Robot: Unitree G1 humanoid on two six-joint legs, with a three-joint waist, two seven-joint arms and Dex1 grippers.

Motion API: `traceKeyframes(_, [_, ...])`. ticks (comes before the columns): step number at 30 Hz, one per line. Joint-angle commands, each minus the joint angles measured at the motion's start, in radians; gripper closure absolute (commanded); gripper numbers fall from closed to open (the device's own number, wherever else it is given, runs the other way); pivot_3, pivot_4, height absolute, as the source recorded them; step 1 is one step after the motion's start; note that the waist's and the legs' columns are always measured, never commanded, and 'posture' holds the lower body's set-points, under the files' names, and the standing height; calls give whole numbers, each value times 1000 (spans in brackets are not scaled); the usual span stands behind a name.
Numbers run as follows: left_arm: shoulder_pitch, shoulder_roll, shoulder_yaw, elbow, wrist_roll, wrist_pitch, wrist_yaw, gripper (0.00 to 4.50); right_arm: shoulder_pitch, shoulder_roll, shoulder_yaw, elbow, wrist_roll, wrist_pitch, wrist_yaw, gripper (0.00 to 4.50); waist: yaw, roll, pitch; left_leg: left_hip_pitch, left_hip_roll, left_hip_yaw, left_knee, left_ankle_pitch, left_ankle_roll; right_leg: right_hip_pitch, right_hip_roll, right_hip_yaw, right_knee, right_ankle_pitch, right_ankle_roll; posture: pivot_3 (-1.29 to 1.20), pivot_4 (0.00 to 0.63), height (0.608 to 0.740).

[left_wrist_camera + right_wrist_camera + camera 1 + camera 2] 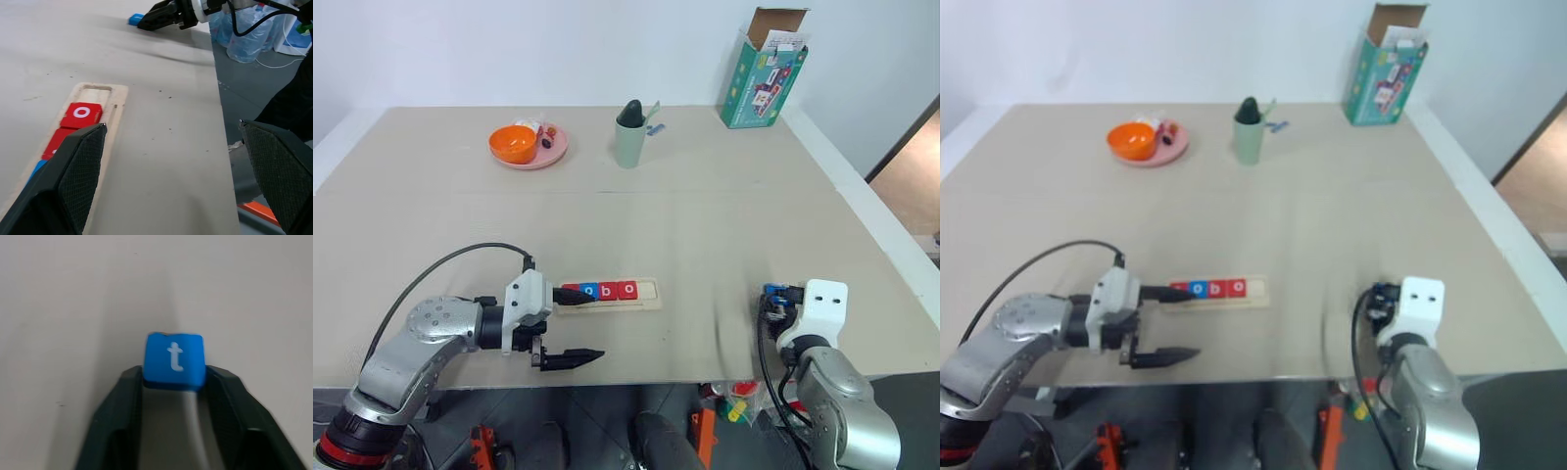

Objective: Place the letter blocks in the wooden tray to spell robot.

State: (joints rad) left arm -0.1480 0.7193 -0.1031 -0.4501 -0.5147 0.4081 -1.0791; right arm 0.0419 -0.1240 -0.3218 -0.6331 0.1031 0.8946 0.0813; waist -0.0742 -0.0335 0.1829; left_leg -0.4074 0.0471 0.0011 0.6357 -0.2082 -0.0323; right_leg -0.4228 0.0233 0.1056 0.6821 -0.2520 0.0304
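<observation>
The right pincer [172,382] holds the small blue square tile with a white "t" [173,360] between its two black fingertips, clamped at the tile's two side edges, near the lower right of the left eye view, close to the table's [705,225] front edge. The grip sits far out at the tips, so the tile could twist or pop free if the arm swings quickly. It could also land crooked, since the one free space in the long pale-wood tray [644,292] is narrow and lies right beside the red "o" tile [627,289].

The tray lies at lower centre of that view, well apart from the held tile, with red and blue tiles filling it up to the empty right end. The left pincer [570,326] stands wide and empty, one finger over the tray's left end and the other off the table edge. That finger could nudge the tray while the last tile goes in. The left forearm lies level, pointing toward the frame's right; the right wrist points forward, slightly down.
</observation>
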Motion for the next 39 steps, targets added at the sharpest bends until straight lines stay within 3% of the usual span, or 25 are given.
traceKeyframes(1, [-5,-2,1,-7,3,-21,-9,0,-18,-6,47,-47,30,-5,19,3320,0,0,0,0,0,0,0,0,0,0,0,0,0,0,0,0,150,740])
traceKeyframes(5, [-12,-3,-6,-4,6,-20,-9,0,-38,-30,154,-87,51,11,58,3320,-1,0,0,0,1,0,0,0,0,0,0,0,0,0,-1,0,150,740])
traceKeyframes(11, [-3,-1,-5,-9,5,-18,-4,0,-140,-33,288,-158,76,216,37,3320,-1,0,0,-1,1,0,0,0,0,-1,0,-1,0,0,-1,0,150,740])
traceKeyframes(16, [8,0,3,-18,4,-13,9,0,-216,-59,307,-145,92,301,51,3320,-1,0,0,-1,0,0,0,0,0,-1,0,-1,0,0,0,0,150,740])
traceKeyframes(24, [27,9,17,-37,-1,-5,29,0,-221,-49,323,-113,122,338,63,3320,-1,0,0,-1,0,-1,-1,0,0,-1,0,-2,0,1,2,0,150,740])
traceKeyframes(26, [29,11,16,-37,1,-5,29,0,-221,-46,321,-112,133,341,69,2283,-1,0,0,-1,1,-1,-1,0,0,-1,0,-2,0,1,2,0,150,740])
traceKeyframes(32, [16,10,10,-27,4,-7,27,0,-331,-121,209,-57,158,299,117,267,-2,0,0,-1,0,-1,0,0,0,-1,0,-1,0,1,2,0,150,740])
traceKeyframes(33, [12,9,9,-23,5,-8,26,0,-372,-172,184,-25,172,288,157,57,-2,0,0,-1,0,0,0,0,0,-1,0,-1,0,0,2,0,150,740])
traceKeyframes(36, [-1,4,3,-8,10,-15,22,0,-494,-370,165,173,228,160,381,57,-3,0,1,-1,-1,1,1,0,0,-1,-1,0,-1,0,1,0,150,740])
traceKeyframes(37, [-6,0,1,-4,11,-19,21,0,-520,-443,203,249,238,97,492,57,-4,0,1,-1,-2,2,1,0,1,-1,-2,1,-2,0,1,0,150,740])
traceKeyframes(39, [-18,-13,-4,7,11,-25,20,0,-547,-600,373,412,210,-155,849,57,-4,0,1,0,-2,2,0,0,1,0,-2,1,-3,0,1,0,150,740])
